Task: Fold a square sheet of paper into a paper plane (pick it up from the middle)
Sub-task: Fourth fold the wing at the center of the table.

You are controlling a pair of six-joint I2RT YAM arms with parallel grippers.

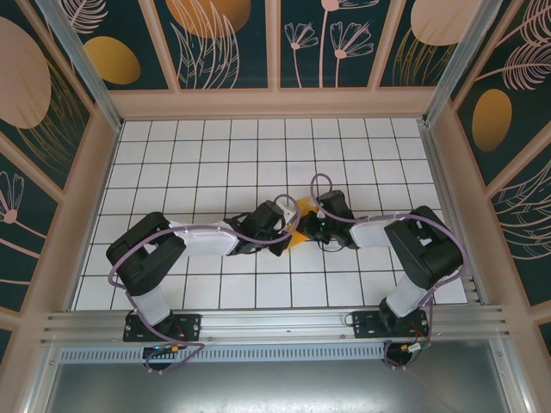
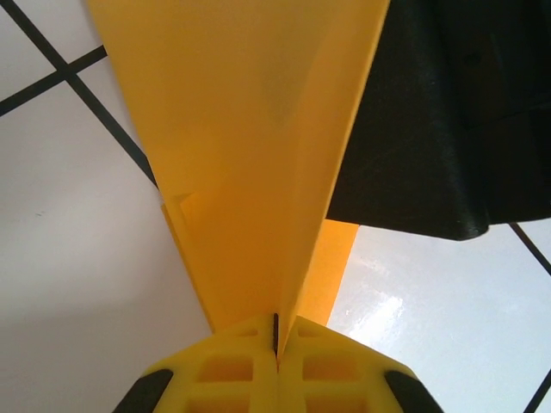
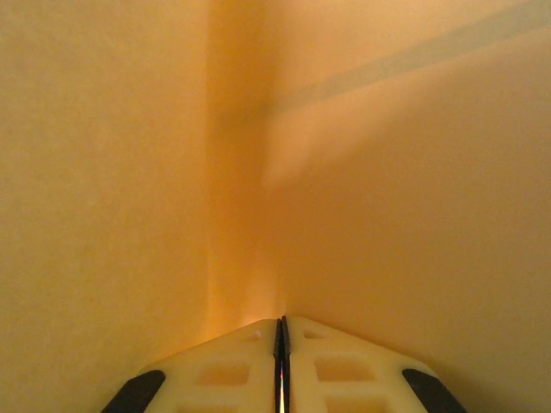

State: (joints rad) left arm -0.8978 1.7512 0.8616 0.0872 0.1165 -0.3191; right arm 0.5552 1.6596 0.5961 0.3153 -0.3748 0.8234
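The orange paper (image 2: 250, 155) is held up off the white gridded table (image 1: 215, 155), near its middle, between the two arms, which are brought together there from either side. In the overhead view, small orange corners of it are seen beyond and in front of the wrists.

The left gripper (image 2: 275, 334) is closed on the paper. Its two yellow fingers (image 2: 232, 370) are pressed together, with a thin edge of the sheet pinched in the slit between them. From that pinch the paper is spread up and away as a folded wedge. A sharp crease is seen along its right side, and a second, flatter layer behind it at the lower right. A black housing (image 2: 430, 129) is seen just behind the paper at the upper right.

The right gripper (image 3: 281, 337) is slightly open at the paper, its pale fingers (image 3: 344, 370) parted by a narrow gap. Orange paper is spread on both sides of them, close to the camera, with a vertical crease above the fingertips and a faint slanted band across the upper right. Which part of the sheet is gripped by the left gripper cannot be told.
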